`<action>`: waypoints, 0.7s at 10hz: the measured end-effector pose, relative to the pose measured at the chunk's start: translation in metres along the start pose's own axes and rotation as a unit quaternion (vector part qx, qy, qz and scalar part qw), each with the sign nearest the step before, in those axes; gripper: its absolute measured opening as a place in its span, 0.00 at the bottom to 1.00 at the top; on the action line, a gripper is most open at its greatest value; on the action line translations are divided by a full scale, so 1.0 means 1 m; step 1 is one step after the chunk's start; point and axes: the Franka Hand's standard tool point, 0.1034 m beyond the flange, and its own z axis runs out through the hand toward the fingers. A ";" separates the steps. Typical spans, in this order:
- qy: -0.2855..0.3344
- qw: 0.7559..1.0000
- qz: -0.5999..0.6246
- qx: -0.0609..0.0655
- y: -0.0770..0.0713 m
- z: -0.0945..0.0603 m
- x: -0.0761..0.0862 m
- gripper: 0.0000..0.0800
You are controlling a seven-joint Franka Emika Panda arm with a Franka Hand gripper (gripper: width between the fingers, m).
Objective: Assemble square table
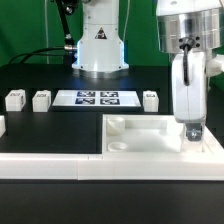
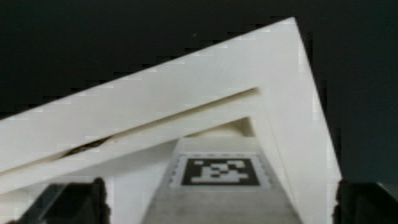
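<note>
- step in hand, as i judge it: screwing a leg into the square table top's corner. the top lies at the front of the black tabletop toward the exterior view's right, against the long white border rail [image 1: 50,165] on the front edge.
- the gripper [image 1: 193,130] stands upright over the top's rim on the exterior view's right. in the wrist view its dark fingers [image 2: 68,203] are spread wide, one on each side, pinching nothing.
- between them lies a white face with a black-and-white tag [image 2: 217,170]. it belongs to a leg.
- only one leg appears to be set in the top, so most of the assembly looks undone.
- next move, my judgement: close the jaws on the leg standing between them and turn it further in. the nearest other leg looks to be the block just beside the marker board [image 1: 97,98] on the exterior view's right.
- count:
  - square table top: one
  - leg blocks: three in full view toward the far edge, namely a first leg block [image 1: 14,98], a second leg block [image 1: 41,98] beside it, and a third leg block [image 1: 151,99] past the board
  - cut-off white piece [image 1: 2,125] at the exterior view's left edge: one, possibly part of the border rail; the fourth leg is between the fingers
  - marker board: one
  - border rail: one
  - gripper: one
</note>
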 end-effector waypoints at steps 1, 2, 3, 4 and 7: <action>0.000 1.000 -0.001 0.000 0.000 0.000 0.000 0.81; 0.000 1.000 -0.001 0.000 0.000 0.000 0.000 0.81; 0.000 1.000 -0.002 0.000 0.000 0.001 0.000 0.81; 0.000 1.000 -0.002 -0.001 0.001 0.001 0.000 0.81; 0.001 1.000 -0.003 -0.001 0.001 0.001 0.000 0.81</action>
